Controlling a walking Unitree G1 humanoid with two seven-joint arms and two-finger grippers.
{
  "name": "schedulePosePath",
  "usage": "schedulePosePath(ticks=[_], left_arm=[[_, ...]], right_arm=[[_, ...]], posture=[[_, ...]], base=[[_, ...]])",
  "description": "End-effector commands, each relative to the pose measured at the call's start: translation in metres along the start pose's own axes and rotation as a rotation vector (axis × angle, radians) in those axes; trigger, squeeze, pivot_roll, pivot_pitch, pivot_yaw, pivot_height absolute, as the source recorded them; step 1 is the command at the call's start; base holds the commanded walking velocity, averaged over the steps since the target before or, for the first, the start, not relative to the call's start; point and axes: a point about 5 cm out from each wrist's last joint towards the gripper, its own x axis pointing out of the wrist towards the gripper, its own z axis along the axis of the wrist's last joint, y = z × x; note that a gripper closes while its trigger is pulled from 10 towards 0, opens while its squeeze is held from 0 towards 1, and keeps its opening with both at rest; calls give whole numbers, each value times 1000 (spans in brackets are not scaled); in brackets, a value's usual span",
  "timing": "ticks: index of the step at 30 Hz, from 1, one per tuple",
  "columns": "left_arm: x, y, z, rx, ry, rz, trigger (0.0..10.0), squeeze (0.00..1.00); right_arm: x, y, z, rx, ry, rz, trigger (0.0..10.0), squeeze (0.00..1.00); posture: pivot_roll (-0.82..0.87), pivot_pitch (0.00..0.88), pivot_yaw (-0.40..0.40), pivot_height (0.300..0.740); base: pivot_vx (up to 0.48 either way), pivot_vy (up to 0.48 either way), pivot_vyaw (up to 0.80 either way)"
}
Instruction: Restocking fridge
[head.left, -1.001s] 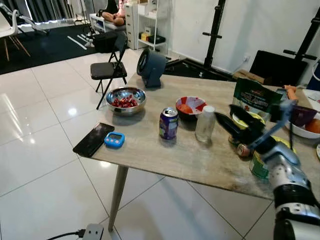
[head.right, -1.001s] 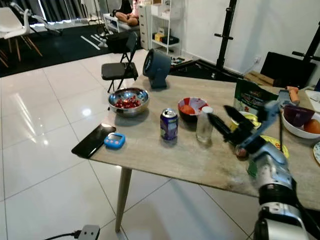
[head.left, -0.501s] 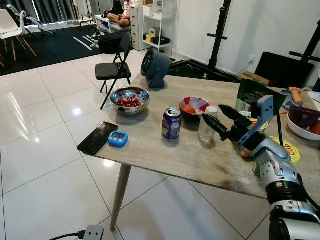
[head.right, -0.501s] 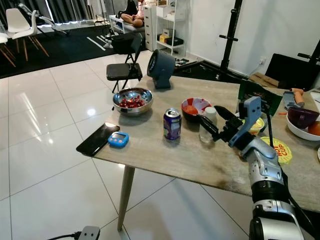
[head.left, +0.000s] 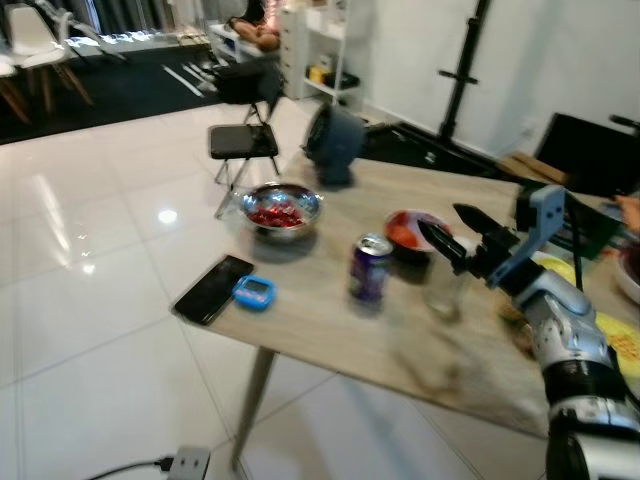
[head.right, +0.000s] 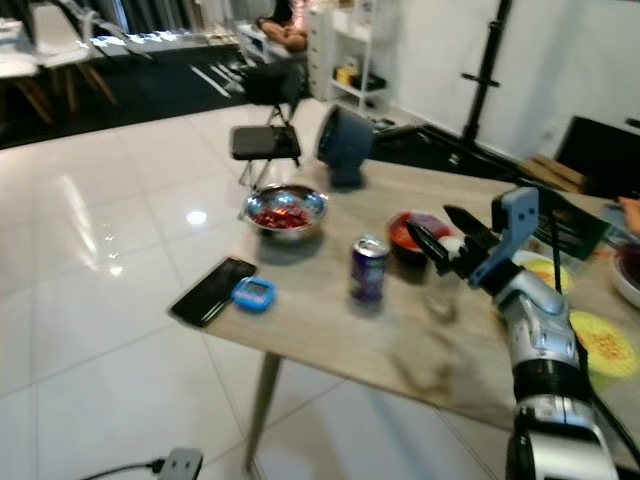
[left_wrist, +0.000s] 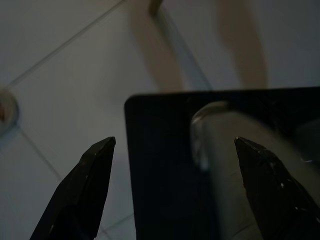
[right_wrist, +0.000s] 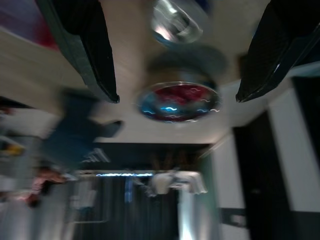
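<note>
On counter (head.left: 330, 330): one soda can (head.left: 370, 269), one clear bottle (head.left: 443, 293), one steel bowl (head.left: 283, 207) of red fruit, one red-patterned bowl (head.left: 408, 229), one phone (head.left: 212, 289), one blue timer (head.left: 254, 291), one grey fan (head.left: 334, 144). One folding chair (head.left: 243, 140) on floor.

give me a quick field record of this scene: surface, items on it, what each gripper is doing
surface: wooden table
items: purple can, clear bottle, steel bowl of red fruit, red-patterned bowl, phone, blue timer, grey fan
right gripper: open, raised over the table just above the bottle
left gripper: open, well above the floor, idle
image: blurred
</note>
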Motion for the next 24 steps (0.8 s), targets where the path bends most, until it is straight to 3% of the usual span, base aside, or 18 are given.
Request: schedulePosePath(ticks=[1, 11, 18, 23, 24], left_arm=[[0, -1, 0, 4, 0, -5, 10000, 0], [0, -2, -1, 7, 9, -8, 10000, 0], [0, -3, -1, 10, 10, -15, 10000, 0], [1, -4, 0, 8, 4, -22, 10000, 0], [1, -5, 1, 8, 2, -25, 10000, 0]], right_arm=[[-5, -4, 2, -7, 2, -20, 10000, 0], [-5, -7, 10, -30, -14, -36, 10000, 0], [1, -13, 27, -95, -46, -78, 10000, 0], [19, -11, 35, -210, 24, -74, 10000, 0], [25, -12, 34, -270, 91, -85, 10000, 0]], posture=[[-25, 0, 11, 740], [-28, 0, 8, 740], [-31, 0, 8, 740], [-35, 0, 6, 740], [-36, 0, 4, 740]], base=[[0, 0, 0], [0, 0, 0], [0, 0, 0], [0, 0, 0], [0, 0, 0]])
